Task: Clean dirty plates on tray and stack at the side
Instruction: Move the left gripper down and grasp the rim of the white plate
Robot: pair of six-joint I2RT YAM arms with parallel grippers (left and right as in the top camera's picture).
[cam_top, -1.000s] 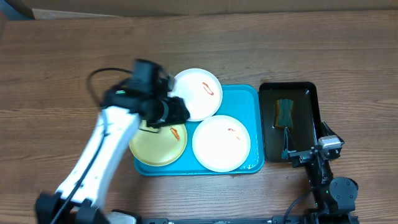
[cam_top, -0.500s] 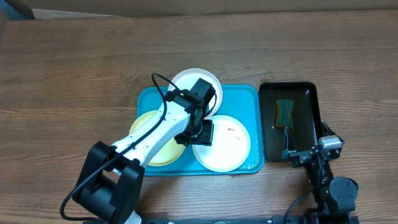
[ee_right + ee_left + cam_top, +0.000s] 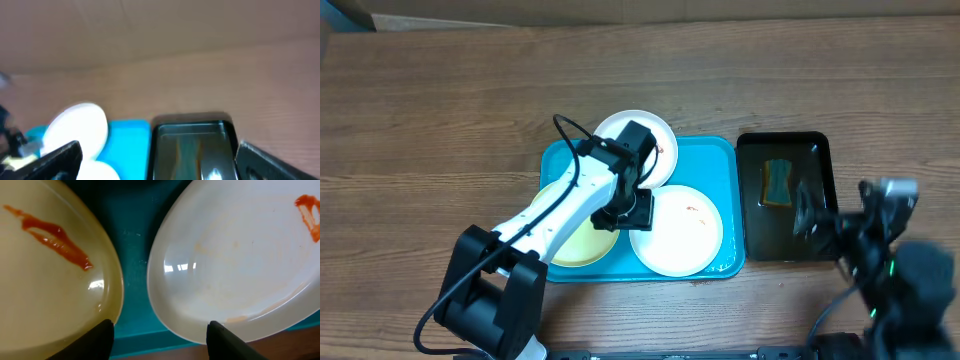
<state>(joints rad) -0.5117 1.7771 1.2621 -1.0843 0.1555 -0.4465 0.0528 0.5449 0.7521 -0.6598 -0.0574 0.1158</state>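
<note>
The turquoise tray (image 3: 720, 150) holds three plates. A white plate (image 3: 658, 135) sits at the back, partly under my left arm. A second white plate (image 3: 682, 235) with a small red smear lies front right, and a yellow-green plate (image 3: 570, 248) front left. My left gripper (image 3: 626, 214) hangs low over the gap between the two front plates. In the left wrist view it (image 3: 161, 330) is open and empty, with the smeared yellow-green plate (image 3: 45, 270) to the left and the white plate (image 3: 235, 255) to the right. My right gripper (image 3: 160, 160) is open and blurred (image 3: 808, 218).
A black tray (image 3: 820, 145) with a sponge (image 3: 778, 180) stands right of the turquoise tray; the right wrist view shows it (image 3: 192, 122) ahead of the open fingers. Brown wooden table (image 3: 420, 120) surrounds both trays. A cable loops off the left arm.
My left arm swung right and came down between the two front plates. My right arm lifted from its rest at the front right and is blurred with motion beside the black tray.
</note>
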